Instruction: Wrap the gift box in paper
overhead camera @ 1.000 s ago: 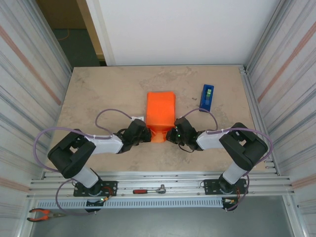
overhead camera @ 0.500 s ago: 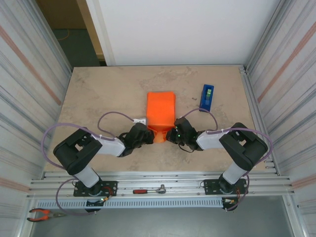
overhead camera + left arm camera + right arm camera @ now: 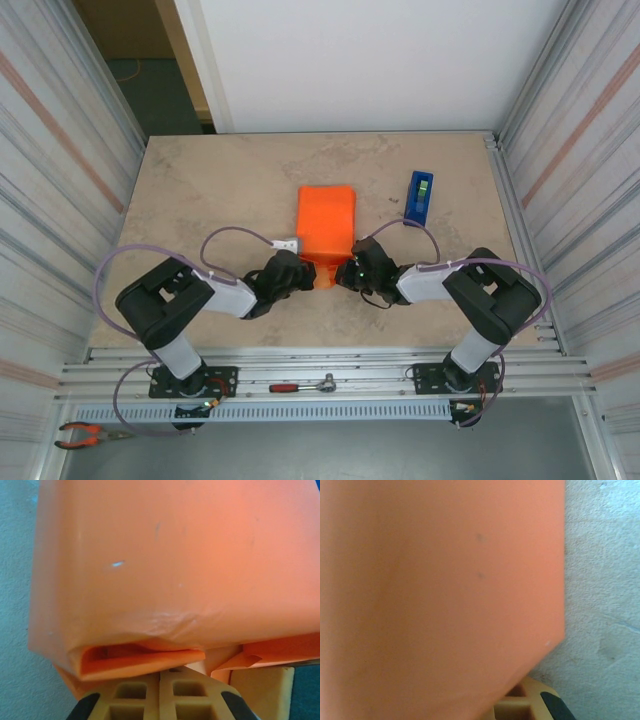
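The orange paper (image 3: 326,222) lies folded over the gift box as a rectangular parcel mid-table; the box itself is hidden under it. In the left wrist view the paper (image 3: 170,560) covers the parcel's top, and a folded flap (image 3: 145,660) hangs at its near end. My left gripper (image 3: 303,273) is at the parcel's near left corner. It is shut, its fingers (image 3: 135,695) pressed together just under that flap. My right gripper (image 3: 346,272) is at the near right corner. The paper (image 3: 440,595) fills most of its wrist view, leaving part of one finger (image 3: 520,707) in sight.
A blue tape dispenser (image 3: 419,196) stands to the right of the parcel. On the rail in front of the table (image 3: 200,190) lie a red-handled wrench (image 3: 305,384) and pliers (image 3: 88,434). Corrugated walls close in both sides.
My left arm has swung in toward the parcel, its elbow shifting right. The paper tab at the parcel's near end has become narrower. The right arm has barely moved.
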Controlling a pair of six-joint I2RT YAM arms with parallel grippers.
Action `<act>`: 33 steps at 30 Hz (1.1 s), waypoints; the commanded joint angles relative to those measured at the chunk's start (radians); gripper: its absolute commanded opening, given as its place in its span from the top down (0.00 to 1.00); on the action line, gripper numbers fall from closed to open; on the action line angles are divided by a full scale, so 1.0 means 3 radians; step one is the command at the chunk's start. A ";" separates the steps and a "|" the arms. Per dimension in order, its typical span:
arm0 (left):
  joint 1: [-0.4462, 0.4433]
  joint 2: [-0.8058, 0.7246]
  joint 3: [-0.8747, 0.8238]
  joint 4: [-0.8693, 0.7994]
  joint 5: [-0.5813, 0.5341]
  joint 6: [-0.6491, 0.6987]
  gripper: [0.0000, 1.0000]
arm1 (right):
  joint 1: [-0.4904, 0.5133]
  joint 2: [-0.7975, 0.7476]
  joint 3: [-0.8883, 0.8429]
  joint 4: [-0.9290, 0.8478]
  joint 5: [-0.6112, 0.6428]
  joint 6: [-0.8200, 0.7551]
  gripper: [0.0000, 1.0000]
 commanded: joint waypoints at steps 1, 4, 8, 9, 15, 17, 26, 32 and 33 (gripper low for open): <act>-0.0026 0.0075 0.0024 0.0158 -0.0114 -0.0091 0.99 | 0.0074 0.0176 -0.0038 -0.0405 -0.0026 -0.0062 1.00; -0.0065 0.0118 0.0025 0.0189 -0.0179 -0.0114 0.99 | 0.0073 0.0169 -0.0038 -0.0419 -0.0026 -0.0067 1.00; -0.0174 0.0159 0.0002 0.0098 -0.0362 -0.0139 0.99 | 0.0072 0.0146 -0.0033 -0.0450 -0.0011 -0.0080 1.00; -0.0196 0.0170 -0.0005 0.0068 -0.0395 -0.0158 0.99 | 0.0076 0.0146 -0.0028 -0.0458 -0.0005 -0.0083 1.00; -0.0232 0.0159 0.0007 -0.0066 -0.0432 -0.0180 0.97 | 0.0072 0.0166 -0.0017 -0.0465 -0.0010 -0.0093 1.00; -0.0229 0.0064 0.0032 -0.0149 -0.0409 -0.0127 0.95 | 0.0074 0.0156 -0.0017 -0.0479 -0.0010 -0.0098 1.00; -0.0021 -0.0934 -0.0156 -0.0643 -0.0192 0.0003 0.77 | 0.0054 0.0121 -0.0017 -0.0519 0.0004 -0.0123 1.00; 0.0154 -0.1445 -0.0340 -0.0988 -0.0226 0.0007 0.93 | 0.0034 0.0141 -0.0017 -0.0511 -0.0010 -0.0139 1.00; 0.0167 -0.1463 -0.0348 -0.1009 -0.0207 0.0035 0.96 | 0.0029 0.0137 -0.0015 -0.0511 -0.0015 -0.0141 1.00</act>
